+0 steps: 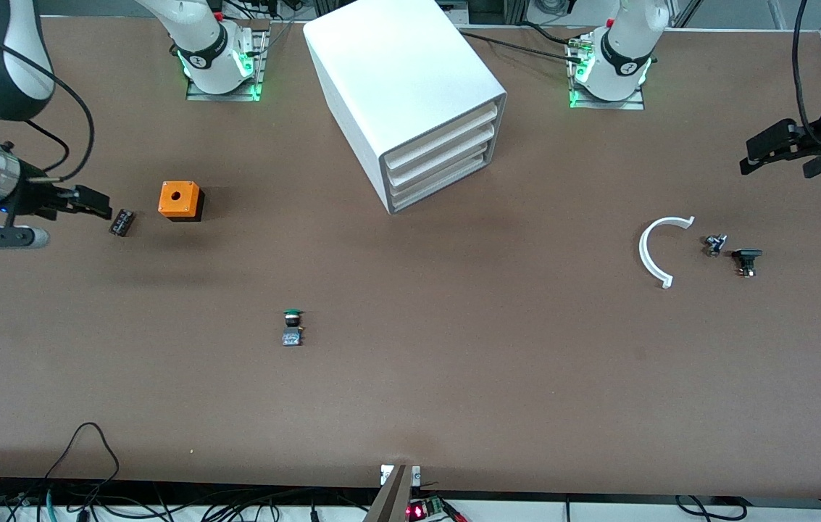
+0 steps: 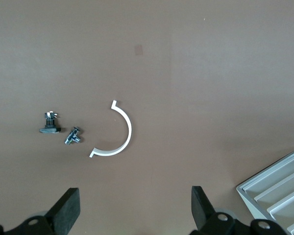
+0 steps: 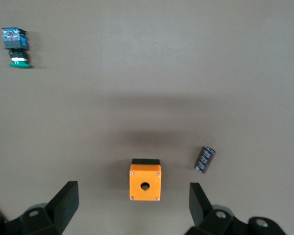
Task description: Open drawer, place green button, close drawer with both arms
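Observation:
The white cabinet [image 1: 410,80] stands at the back middle of the table with all three drawers shut; the drawer [image 1: 443,184] is the lowest one. The button [image 1: 293,327], green cap and dark body, lies on its side on the bare table, nearer the front camera than the cabinet; it also shows in the right wrist view [image 3: 17,46]. My right gripper [image 1: 91,203] [image 3: 132,203] is open and empty over the right arm's end of the table. My left gripper [image 1: 769,148] [image 2: 134,208] is open and empty over the left arm's end. A corner of the cabinet [image 2: 279,191] shows in the left wrist view.
An orange cube with a hole [image 1: 180,200] [image 3: 145,185] and a small black cylinder [image 1: 122,222] [image 3: 205,159] lie by the right gripper. A white curved strip [image 1: 653,250] [image 2: 118,134], a small metal part [image 1: 714,244] [image 2: 72,137] and a black-capped switch [image 1: 746,259] [image 2: 50,125] lie under the left gripper.

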`<state>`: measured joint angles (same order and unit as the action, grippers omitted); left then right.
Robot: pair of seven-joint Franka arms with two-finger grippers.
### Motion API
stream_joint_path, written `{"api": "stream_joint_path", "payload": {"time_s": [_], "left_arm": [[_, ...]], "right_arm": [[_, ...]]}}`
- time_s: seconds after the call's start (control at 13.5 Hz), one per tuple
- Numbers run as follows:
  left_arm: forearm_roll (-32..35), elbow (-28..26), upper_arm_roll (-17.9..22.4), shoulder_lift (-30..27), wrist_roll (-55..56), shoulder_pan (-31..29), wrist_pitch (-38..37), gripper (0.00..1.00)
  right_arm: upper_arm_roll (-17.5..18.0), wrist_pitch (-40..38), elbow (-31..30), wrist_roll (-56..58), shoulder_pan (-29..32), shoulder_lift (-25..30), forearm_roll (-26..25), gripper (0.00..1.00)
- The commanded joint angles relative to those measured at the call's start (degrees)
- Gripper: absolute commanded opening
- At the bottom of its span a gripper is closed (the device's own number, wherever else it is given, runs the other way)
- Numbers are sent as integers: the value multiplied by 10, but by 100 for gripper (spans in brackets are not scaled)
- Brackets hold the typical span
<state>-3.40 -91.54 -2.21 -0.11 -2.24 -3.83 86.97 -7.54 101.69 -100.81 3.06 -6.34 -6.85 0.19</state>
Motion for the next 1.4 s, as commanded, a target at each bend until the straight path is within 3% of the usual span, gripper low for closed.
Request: {"api": "stream_joint_path", "payload": {"time_s": [0.0, 0.3, 0.44, 0.74, 0.96, 1.33], "left_arm": [[15, -36, 5, 28, -7, 21, 36, 100], [3, -49, -2, 93, -11, 22, 38, 100], [-13, -71, -11, 121, -10, 42, 39, 100], [-198, -152, -12, 174, -18, 55, 96, 100], [-311, -231, -14, 189, -113, 86, 192, 100], [-485, -296, -53, 219, -281, 106, 224, 100]], "right_arm": [[-2, 22, 16, 4, -18, -25, 14, 100], [-2, 54, 16, 4, -40, -60, 17, 100], [-2, 99, 14, 5, -44, -88, 65, 100], [-2, 127, 15, -10, -75, -125, 66, 100], [-4, 161, 15, -51, -117, -149, 61, 100], [-2, 225, 18, -79, -155, -199, 43, 100]]}}
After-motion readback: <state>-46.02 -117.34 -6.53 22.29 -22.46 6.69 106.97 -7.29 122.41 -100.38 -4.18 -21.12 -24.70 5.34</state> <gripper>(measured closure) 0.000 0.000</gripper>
